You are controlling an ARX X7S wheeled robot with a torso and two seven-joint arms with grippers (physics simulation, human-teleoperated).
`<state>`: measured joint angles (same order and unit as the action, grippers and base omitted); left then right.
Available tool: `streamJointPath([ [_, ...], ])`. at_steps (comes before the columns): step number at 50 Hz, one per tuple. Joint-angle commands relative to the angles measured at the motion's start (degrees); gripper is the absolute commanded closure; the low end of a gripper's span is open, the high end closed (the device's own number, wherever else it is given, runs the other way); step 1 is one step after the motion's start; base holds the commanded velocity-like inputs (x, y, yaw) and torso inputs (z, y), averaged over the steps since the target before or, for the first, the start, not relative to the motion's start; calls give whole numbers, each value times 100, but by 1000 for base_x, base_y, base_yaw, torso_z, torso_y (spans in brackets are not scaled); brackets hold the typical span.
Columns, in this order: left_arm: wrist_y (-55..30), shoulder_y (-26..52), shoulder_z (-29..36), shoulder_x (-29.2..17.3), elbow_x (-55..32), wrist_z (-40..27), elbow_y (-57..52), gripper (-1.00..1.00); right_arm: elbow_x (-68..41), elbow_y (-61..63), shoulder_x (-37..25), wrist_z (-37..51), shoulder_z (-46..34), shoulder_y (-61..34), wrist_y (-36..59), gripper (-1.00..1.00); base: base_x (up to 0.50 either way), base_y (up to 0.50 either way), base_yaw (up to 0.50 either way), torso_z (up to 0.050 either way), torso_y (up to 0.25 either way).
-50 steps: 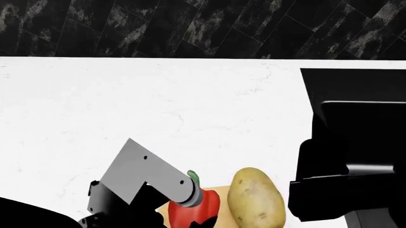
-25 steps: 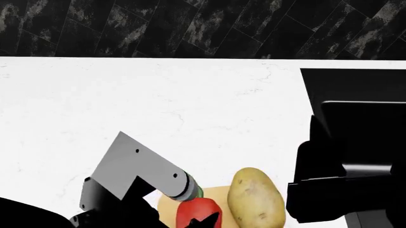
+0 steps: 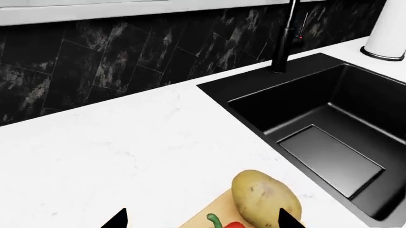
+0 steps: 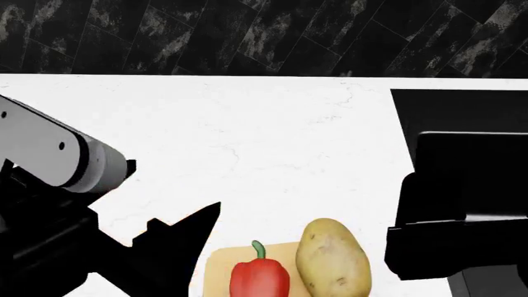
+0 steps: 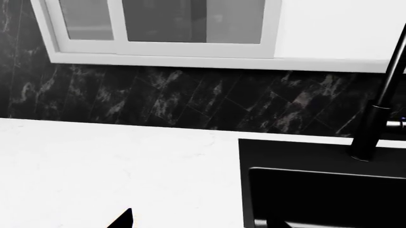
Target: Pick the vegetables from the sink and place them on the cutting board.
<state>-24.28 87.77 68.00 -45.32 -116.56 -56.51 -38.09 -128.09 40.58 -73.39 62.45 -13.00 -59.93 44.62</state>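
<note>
Released, pepper [image 4: 259, 276] lies beside left end effector [image 4: 177, 238].

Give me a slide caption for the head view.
Red pepper and potato side by side on the cutting board, left pincer nearby.

Before you lies a white marble-like countertop [image 4: 247, 136], faintly veined with grey and evenly lit, with no hard shadows on it. Behind it you see a backsplash [image 4: 247, 37] of dark, mottled black tiles laid on a slant, meeting the counter's rear edge in a straight line. Above the backsplash, the right wrist view shows you a white-framed window [image 5: 159, 28] with greyish panes, resting on a white sill, and a plain white wall [image 5: 343, 28] beside it. A white cylinder [image 3: 390, 28] on a dark base stands on the counter.
</note>
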Motion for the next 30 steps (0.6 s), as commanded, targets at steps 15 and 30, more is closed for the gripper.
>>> streamJointPath([
  [15, -919, 1320, -727, -1389, -914, 366, 723, -100, 4, -739, 452, 201, -516, -1377, 700, -100, 0, 0, 0, 0, 0],
  [30, -1994, 2513, -706, -879, -1108, 512, 2282, -100, -488, -2333, 1144, 676, -1420, -3703, 1953, -100, 0, 0, 0, 0, 0],
])
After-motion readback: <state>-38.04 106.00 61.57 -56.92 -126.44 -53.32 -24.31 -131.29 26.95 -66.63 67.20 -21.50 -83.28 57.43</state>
